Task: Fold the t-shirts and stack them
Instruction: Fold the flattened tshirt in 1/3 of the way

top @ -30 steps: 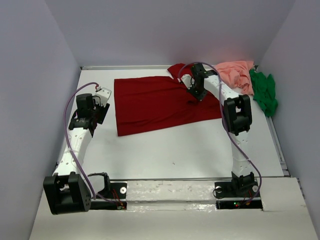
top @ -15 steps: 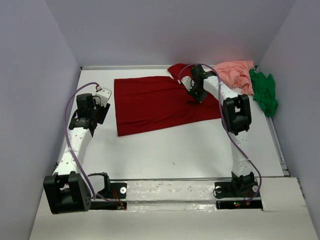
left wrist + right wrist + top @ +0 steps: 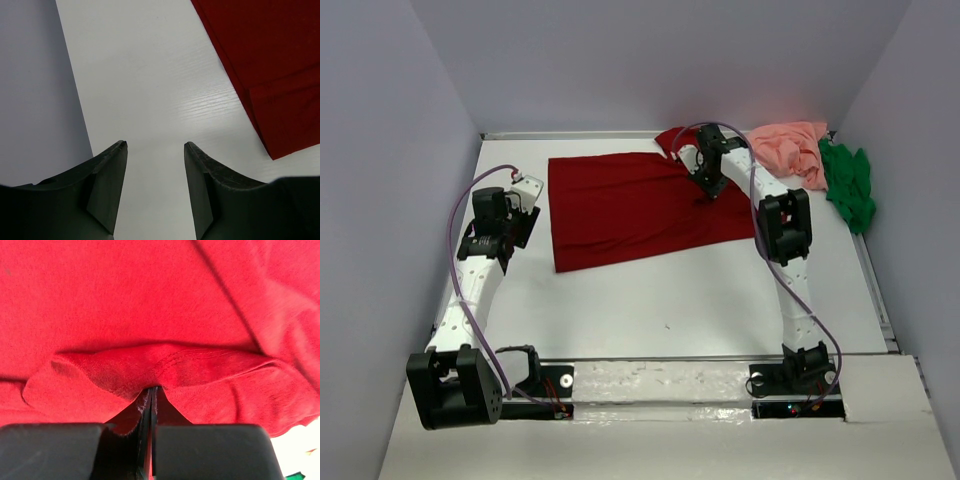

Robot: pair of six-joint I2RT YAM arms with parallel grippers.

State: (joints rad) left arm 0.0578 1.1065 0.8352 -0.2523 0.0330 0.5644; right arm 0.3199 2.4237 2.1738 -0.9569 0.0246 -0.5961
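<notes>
Three shirts on the counter, one pinched near its far right edge

The right fingers (image 3: 150, 407) are closed tight on a fold of the dark red t-shirt (image 3: 620, 210), with a stitched hem bunched up just above their tips. Compared with a second ago they have slid a little toward the far left. The right arm (image 3: 782, 225) has swung left at its elbow with them, and the shirt's near right corner has drawn in slightly. The rest of that shirt lies spread flat across the far middle of the counter (image 3: 670, 300), its left edge and near left corner unmoved.

The left fingers (image 3: 527, 188) stand partly open with nothing between them. They hang over bare counter just left of the red shirt, in the same place as before.

The salmon pink t-shirt (image 3: 790, 148) lies crumpled at the far right. The bright green t-shirt (image 3: 848, 185) is crumpled beside it against the right wall. Neither has shifted.
</notes>
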